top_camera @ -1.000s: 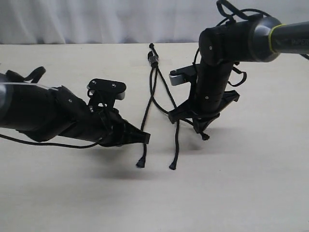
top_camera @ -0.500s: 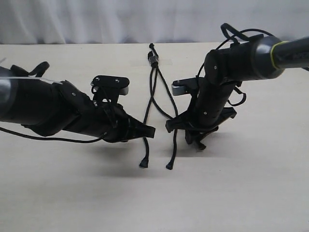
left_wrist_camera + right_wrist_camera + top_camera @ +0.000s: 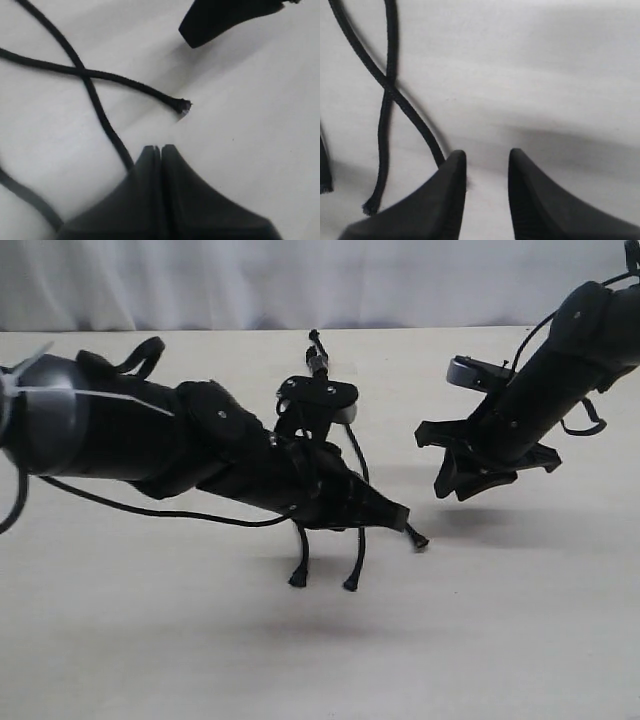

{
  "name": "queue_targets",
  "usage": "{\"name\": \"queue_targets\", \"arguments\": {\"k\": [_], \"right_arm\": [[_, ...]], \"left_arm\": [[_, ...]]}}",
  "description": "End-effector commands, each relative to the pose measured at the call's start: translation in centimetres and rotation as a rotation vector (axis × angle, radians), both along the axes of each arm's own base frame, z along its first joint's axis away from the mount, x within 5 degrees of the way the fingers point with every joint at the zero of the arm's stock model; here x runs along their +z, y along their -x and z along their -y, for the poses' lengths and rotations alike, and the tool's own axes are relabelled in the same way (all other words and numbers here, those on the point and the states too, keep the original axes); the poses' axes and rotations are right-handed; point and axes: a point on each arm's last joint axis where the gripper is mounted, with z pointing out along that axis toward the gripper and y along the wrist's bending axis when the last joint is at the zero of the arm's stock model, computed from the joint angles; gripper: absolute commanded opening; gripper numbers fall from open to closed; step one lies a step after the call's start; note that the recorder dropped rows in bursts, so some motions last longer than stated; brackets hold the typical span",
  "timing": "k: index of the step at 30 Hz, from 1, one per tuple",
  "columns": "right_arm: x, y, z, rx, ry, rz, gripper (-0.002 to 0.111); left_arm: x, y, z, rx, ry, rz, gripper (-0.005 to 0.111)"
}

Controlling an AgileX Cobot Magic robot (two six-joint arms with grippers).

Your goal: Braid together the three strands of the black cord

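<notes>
The black cord's knot lies at the table's far middle, and the three strands run from it toward the near edge. Their tips lie at the left, the middle and the right. My left gripper reaches across the middle above the strands. It is shut with nothing visible between its fingers. One frayed strand tip lies just ahead of it and another strand passes under it. My right gripper hangs open to the right, off the cord. Two crossing strands lie beside it.
The pale table ends at a white curtain behind. A glossy cable loops under the left arm. The left arm's bulk covers the strands' middle part in the exterior view. One right finger shows in the left wrist view.
The left gripper swept right across the strands to the right strand's tip. The right gripper rose and drew off to the right, now open. The right strand's tip shifted slightly nearer.
</notes>
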Motion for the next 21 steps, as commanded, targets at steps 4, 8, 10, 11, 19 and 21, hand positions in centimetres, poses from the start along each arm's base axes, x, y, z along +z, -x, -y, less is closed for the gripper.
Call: {"name": "queue_targets", "arguments": {"k": [4, 8, 10, 11, 19, 21], "right_arm": [[0.3, -0.1, 0.2, -0.003, -0.007, 0.024, 0.029], [0.3, -0.2, 0.2, -0.010, -0.004, 0.043, 0.029], [0.3, -0.2, 0.2, -0.010, -0.004, 0.043, 0.029], [0.3, -0.2, 0.2, -0.010, -0.004, 0.043, 0.029], [0.3, -0.2, 0.2, -0.013, -0.007, 0.043, 0.029], [0.3, -0.2, 0.2, -0.013, -0.007, 0.043, 0.029]], "left_arm": [[0.7, -1.2, 3.5, -0.086, -0.420, -0.011, 0.000], [-0.4, -0.8, 4.4, -0.093, -0.412, -0.058, 0.006], [-2.1, -0.8, 4.4, -0.098, -0.440, -0.090, 0.022], [-2.2, -0.9, 4.5, -0.099, -0.439, -0.088, 0.028], [-2.7, -1.3, 5.1, -0.087, -0.373, -0.053, 0.038], [-3.5, -1.3, 5.1, -0.090, -0.389, -0.070, 0.038]]}}
